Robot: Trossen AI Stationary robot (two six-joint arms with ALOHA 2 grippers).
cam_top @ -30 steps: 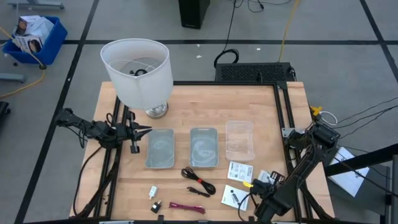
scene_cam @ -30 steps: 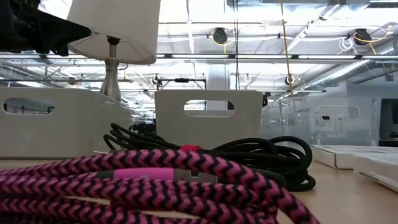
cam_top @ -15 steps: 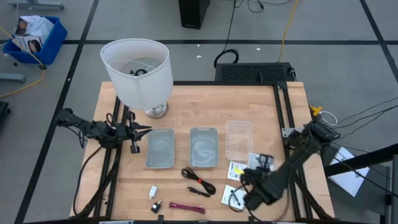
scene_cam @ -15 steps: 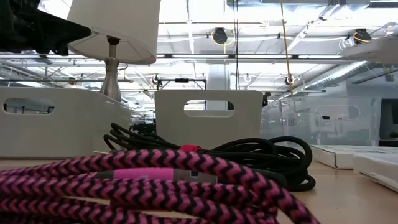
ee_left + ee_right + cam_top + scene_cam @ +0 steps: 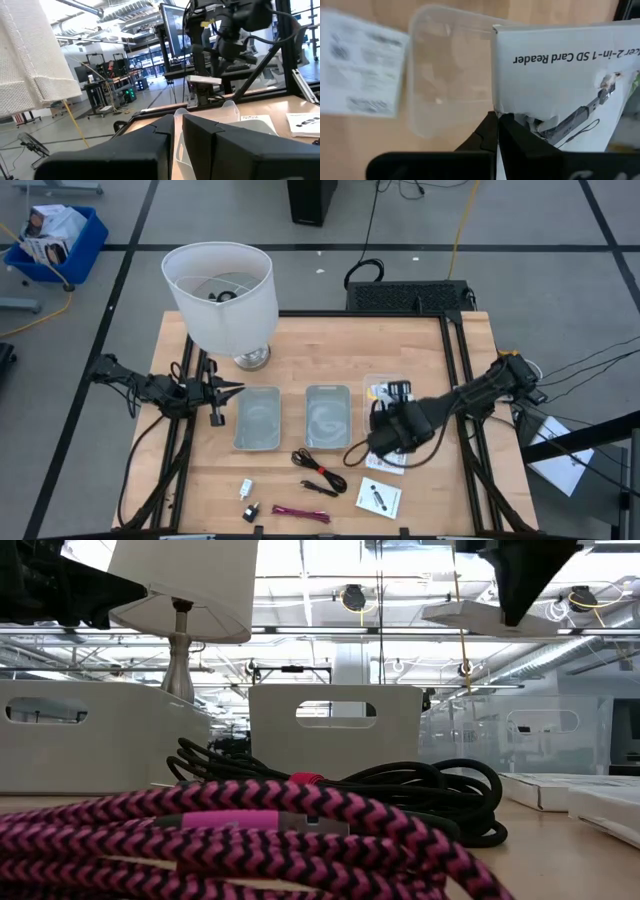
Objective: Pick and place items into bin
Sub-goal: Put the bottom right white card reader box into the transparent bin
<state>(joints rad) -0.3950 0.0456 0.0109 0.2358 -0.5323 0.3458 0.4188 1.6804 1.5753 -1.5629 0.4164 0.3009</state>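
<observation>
One white packet (image 5: 560,75) is clamped in the shut right claw (image 5: 392,402) above the clear bin (image 5: 385,385), not yet released. Two packets (image 5: 378,498), both cables (image 5: 318,471) and the small pieces are left on the worktop (image 5: 330,350). The left claw (image 5: 222,392), nearly shut and empty, is parked beside the lamp (image 5: 220,295).

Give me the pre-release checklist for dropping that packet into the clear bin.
1. Right tool shut on the white packet: ok.
2. Packet above the clear bin: ok in the high view.
3. Bin has room inside: ok, nothing visible in it.
4. Left tool parked by the lamp, away from the drop: ok.
5. Packet lined up flat with the bin: cannot tell.
</observation>
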